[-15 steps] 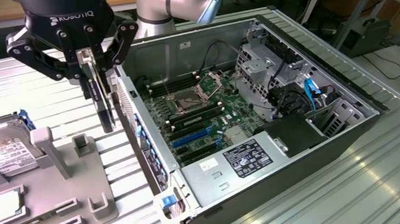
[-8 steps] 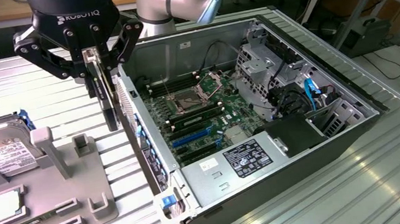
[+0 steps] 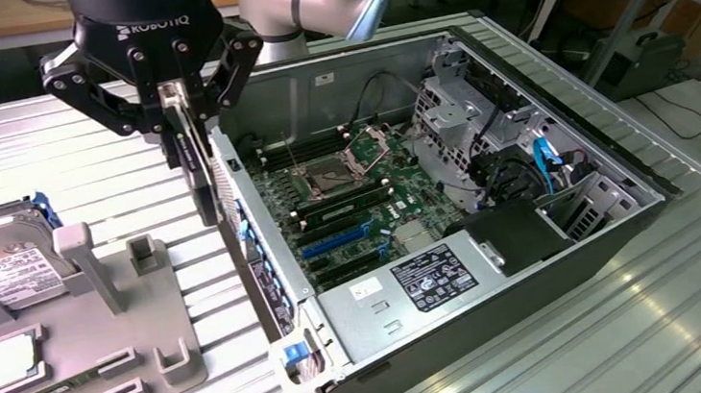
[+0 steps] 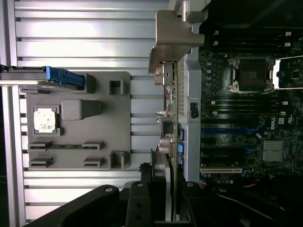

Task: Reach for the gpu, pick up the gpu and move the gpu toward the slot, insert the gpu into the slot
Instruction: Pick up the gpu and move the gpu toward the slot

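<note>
Gpu (image 3: 205,196), gripped by end effector (image 3: 187,140), hangs outside case (image 3: 377,334) holding the slot (image 3: 333,243).

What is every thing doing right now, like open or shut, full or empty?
gripper, shut on the gpu, up in the air.
gpu, held on edge, outside the case.
slot, empty.
computer case, lying on its side, open.
processor socket, cover flipped up.
</note>
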`<state>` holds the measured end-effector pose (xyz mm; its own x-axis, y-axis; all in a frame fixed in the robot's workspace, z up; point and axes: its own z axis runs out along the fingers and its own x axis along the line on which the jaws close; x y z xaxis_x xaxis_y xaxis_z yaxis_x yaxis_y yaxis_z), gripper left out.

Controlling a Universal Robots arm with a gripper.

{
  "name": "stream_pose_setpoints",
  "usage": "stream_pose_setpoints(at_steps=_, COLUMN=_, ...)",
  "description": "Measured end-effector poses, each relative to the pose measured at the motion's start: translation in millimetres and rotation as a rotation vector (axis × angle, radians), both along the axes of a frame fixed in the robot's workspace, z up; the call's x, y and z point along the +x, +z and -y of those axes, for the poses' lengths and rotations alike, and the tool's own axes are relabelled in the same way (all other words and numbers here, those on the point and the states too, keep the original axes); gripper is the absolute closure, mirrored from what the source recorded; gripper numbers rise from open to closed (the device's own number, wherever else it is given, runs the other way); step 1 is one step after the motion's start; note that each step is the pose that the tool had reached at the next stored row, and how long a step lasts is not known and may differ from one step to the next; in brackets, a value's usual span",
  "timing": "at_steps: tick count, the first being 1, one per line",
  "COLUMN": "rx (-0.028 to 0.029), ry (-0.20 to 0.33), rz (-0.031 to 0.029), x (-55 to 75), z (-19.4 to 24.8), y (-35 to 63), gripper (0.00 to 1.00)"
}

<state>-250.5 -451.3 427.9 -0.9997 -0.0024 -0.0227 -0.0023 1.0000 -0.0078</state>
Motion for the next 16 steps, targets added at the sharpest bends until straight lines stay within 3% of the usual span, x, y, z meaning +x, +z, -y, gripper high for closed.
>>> stream_pose_setpoints(at_steps=16, rx=-0.0001, ry=0.000, rz=0.0000, x=15.0, z=0.0, y=0.0, gripper=0.72)
